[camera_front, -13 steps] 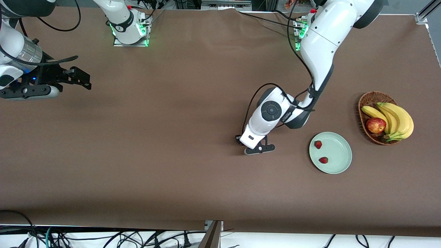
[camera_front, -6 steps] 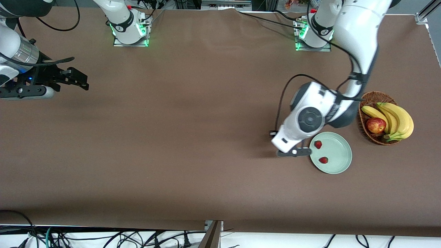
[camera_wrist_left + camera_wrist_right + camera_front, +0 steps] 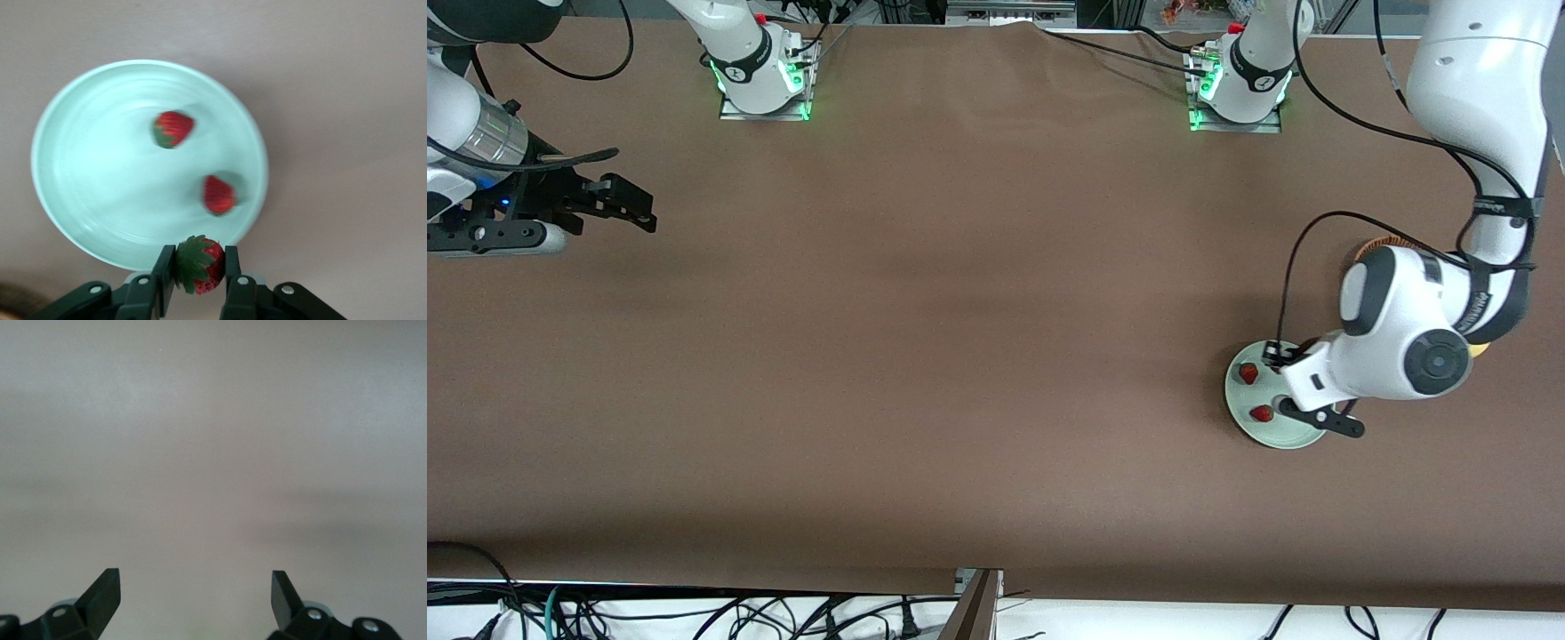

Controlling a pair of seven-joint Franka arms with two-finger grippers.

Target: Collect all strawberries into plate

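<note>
Hiding much of the pale green plate [image 3: 1240, 418] in the front view: the left arm's white wrist, reaching over it from the left arm's end of the table. Also covering nearly all of the wicker basket [image 3: 1383, 243] just beside the plate, leaving only a sliver of rim showing.

Hovering over the plate's rim: the left gripper [image 3: 197, 268], fingers closed snugly on one strawberry [image 3: 200, 264]. Sitting between the two black fingers [image 3: 164, 270] in the left wrist view, leafy green top facing the camera, red body pointing away and down toward the plate. Barely visible in the front view, a bit of red beside the finger tip.

Lying inside the plate: two more strawberries, apart from each other. One [image 3: 173, 128] resting near the plate's middle, long axis running across the dish, green cap at one end. The other [image 3: 218, 194] lying closer to the rim and to the gripper; cap hard to make out, slightly blurred.

Waiting well apart from the plate, at the right arm's end of the table: the right gripper [image 3: 195, 592], fingers spread wide, holding nothing, above bare brown table [image 3: 925, 356].
</note>
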